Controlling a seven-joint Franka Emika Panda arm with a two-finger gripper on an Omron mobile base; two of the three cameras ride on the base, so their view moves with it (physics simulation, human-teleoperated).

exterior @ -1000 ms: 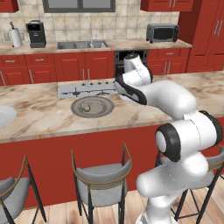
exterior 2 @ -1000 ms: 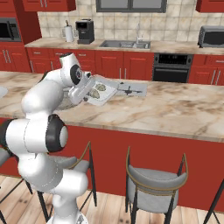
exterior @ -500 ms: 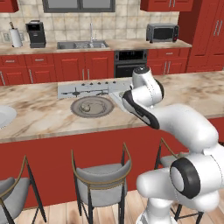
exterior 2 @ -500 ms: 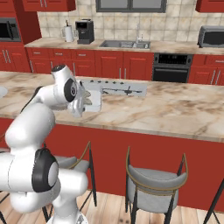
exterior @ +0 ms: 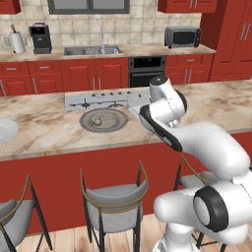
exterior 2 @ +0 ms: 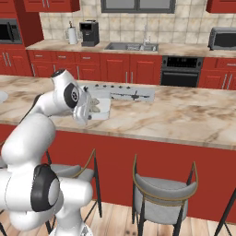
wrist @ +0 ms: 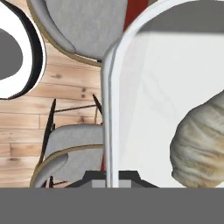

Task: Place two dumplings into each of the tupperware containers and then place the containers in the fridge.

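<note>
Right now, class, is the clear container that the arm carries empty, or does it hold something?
It holds something. A dumpling lies inside the container in the hand view, and beige lumps sit in the tray in the right base view. The count is unclear.

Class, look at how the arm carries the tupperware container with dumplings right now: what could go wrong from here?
1. The tupperware container is gripped at one rim only, past the counter edge; it might tip or slip.
2. In the hand view a dumpling sits loose inside, with wooden floor and stools below; it may roll out.
3. The carrying arm swings close to the counter; the container may knock against it.
</note>
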